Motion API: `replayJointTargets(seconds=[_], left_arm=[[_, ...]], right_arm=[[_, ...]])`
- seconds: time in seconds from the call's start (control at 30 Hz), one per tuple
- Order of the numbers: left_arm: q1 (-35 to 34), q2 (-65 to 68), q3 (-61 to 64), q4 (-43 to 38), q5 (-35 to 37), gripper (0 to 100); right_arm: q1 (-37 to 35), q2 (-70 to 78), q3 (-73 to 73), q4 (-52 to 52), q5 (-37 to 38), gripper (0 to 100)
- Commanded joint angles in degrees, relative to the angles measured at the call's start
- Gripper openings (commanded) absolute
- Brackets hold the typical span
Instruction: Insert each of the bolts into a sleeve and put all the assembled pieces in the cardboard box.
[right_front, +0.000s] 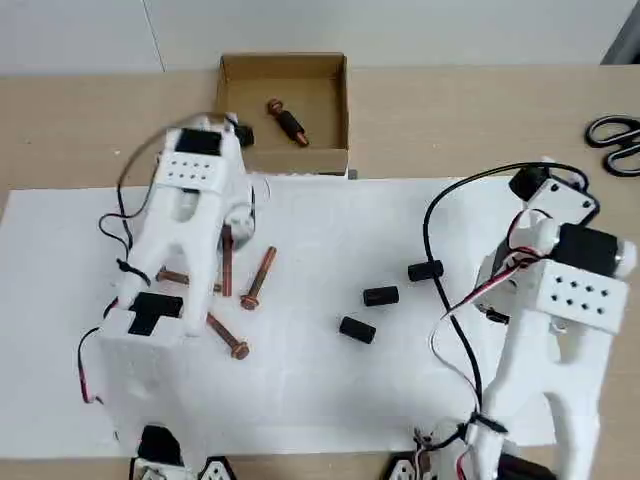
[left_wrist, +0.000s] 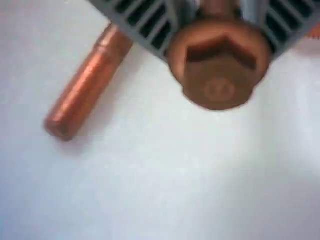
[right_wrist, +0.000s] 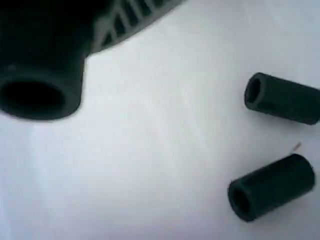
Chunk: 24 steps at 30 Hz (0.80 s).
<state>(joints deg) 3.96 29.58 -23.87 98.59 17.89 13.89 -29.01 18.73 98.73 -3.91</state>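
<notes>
Gripping a bolt, the left end effector likely readies it for the sleeve the right end effector clamps.

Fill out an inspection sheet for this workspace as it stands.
Surface: white sheet over a wooden table.
Job's things: cardboard box holding one assembled piece; loose bolts on the sheet's left half; three loose sleeves mid-sheet.
Clutter: scissors at the table's right edge.
Grippers: left gripper, jaws shut on a bolt; right gripper, jaws shut on a sleeve.
Cables: black cable looping over the sheet's right side.
Surroundings: pale wall behind.
</notes>
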Motion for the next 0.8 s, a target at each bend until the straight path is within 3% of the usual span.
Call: replayJointTargets(seconds=[0.0,0.43,0.6,0.77], left_arm=[[0.3,-9.7,-4.8,1.9,0.4,0],[4.0,-39.8,-4.6,1.7,0.3,0],[3.5,-48.4,-4.6,0.8,0.6,0],[3.7,-53.5,-3.0,-2.2,7.9,0]], right_arm=[[-3.0,-8.0,-4.9,0.5,-0.6,0.3],[-21.0,-30.3,-6.2,0.4,-0.3,0.2],[-22.9,-37.0,-5.7,0.3,2.7,0.2],[-23.1,-45.2,1.2,0.2,6.2,0.2]])
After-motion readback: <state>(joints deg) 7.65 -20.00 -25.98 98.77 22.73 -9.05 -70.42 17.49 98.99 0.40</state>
